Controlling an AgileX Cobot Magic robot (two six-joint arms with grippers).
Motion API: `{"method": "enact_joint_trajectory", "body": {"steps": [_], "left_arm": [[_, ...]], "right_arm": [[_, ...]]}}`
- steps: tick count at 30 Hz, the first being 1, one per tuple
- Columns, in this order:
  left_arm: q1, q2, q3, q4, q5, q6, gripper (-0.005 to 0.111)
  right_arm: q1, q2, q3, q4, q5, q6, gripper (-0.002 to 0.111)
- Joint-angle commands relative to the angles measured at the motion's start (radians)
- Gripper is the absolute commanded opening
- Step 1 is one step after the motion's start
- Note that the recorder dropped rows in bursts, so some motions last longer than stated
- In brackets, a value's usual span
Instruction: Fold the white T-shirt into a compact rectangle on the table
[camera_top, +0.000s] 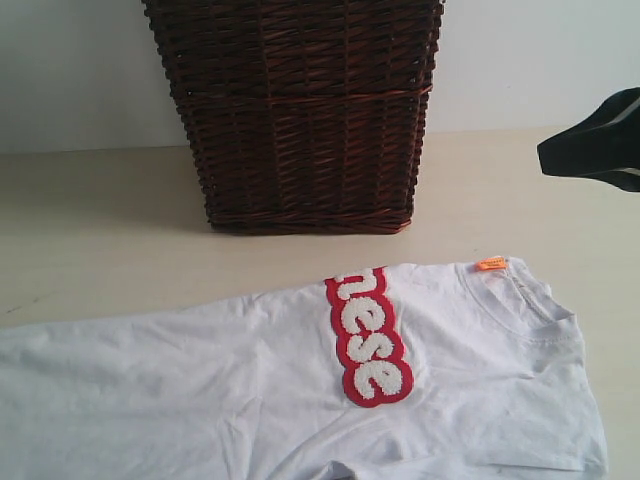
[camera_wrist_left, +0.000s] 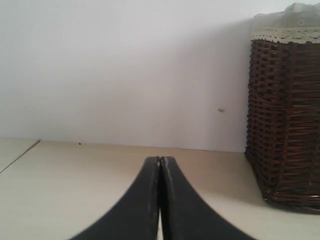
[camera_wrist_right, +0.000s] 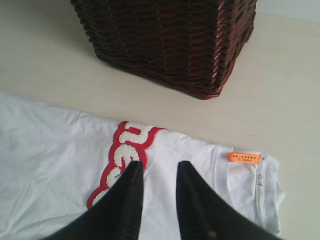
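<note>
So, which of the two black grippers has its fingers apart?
The right gripper: a gap shows between its fingertips, with the white cotton T-shirt beyond them. The left gripper has its fingers pressed together, with the pale beige table beyond.

"ese" lettering (camera_top: 368, 340) on white T-shirt (camera_top: 180, 390), tag (camera_top: 490, 263) illegible

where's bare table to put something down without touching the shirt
Widest bare table is left of the wicker basket, behind the white T-shirt. A smaller patch lies right of the basket, behind the collar; the right gripper hovers on that side. Between basket and shirt only a narrow strip is free.
</note>
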Motion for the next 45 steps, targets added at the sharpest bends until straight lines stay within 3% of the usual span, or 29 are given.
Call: {"method": "enact_joint_trajectory", "body": {"steps": [1,10,45], "left_arm": [[0.01,-0.005,0.002,0.002,0.063,0.006,0.0],[0.01,-0.005,0.002,0.002,0.319,0.034,0.0],[0.01,-0.005,0.002,0.002,0.321,0.034,0.0]], "right_arm": [[0.001,-0.005,-0.007,0.0,-0.008,0.0,0.024],[0.001,-0.005,-0.007,0.0,-0.008,0.0,0.024],[0.001,-0.005,-0.007,-0.063,-0.019,-0.054,0.024]]}}
